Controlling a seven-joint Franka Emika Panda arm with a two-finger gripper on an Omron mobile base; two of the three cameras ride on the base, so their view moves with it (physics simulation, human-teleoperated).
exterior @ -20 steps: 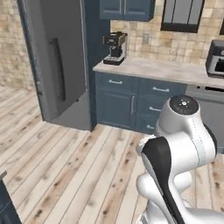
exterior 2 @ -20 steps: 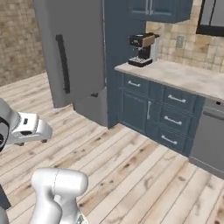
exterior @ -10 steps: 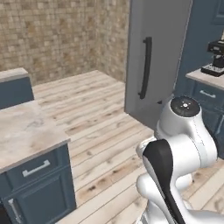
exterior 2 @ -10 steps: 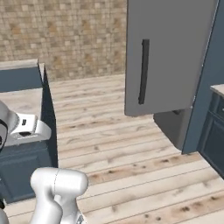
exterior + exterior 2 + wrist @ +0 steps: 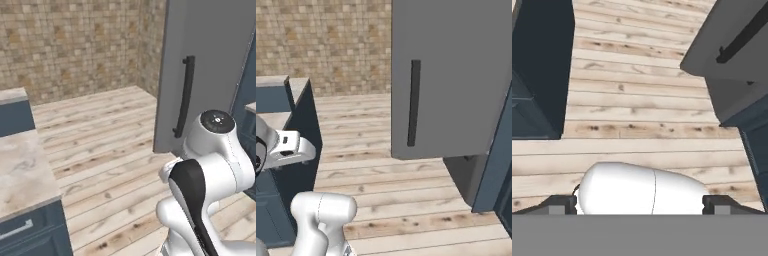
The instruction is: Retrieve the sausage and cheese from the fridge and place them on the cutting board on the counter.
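Note:
The fridge [image 5: 210, 60] is a tall grey box with its door partly open and a long dark bar handle [image 5: 184, 97]. It stands ahead on the right in the left base view, and fills the upper right of the right base view [image 5: 456, 75]. In the hand view the fridge [image 5: 732, 45] lies at the upper right, well away from my gripper [image 5: 639, 205]. The gripper is open, its fingertips [image 5: 559, 204] far apart with nothing between them, pointing down at the plank floor. A beige marbled counter [image 5: 20, 170] is at the left. The sausage, the cheese and the cutting board are out of view.
A dark blue cabinet block [image 5: 303, 135] under the counter stands close on the left. Another dark blue cabinet side [image 5: 496, 165] flanks the fridge on the right. Open wooden floor [image 5: 110, 135] stretches between them, back to a tiled stone wall [image 5: 75, 45].
The whole picture has shifted, so the base has moved. The fridge is now nearer and larger, the coffee-machine counter has left the views, and a counter has come in at the left.

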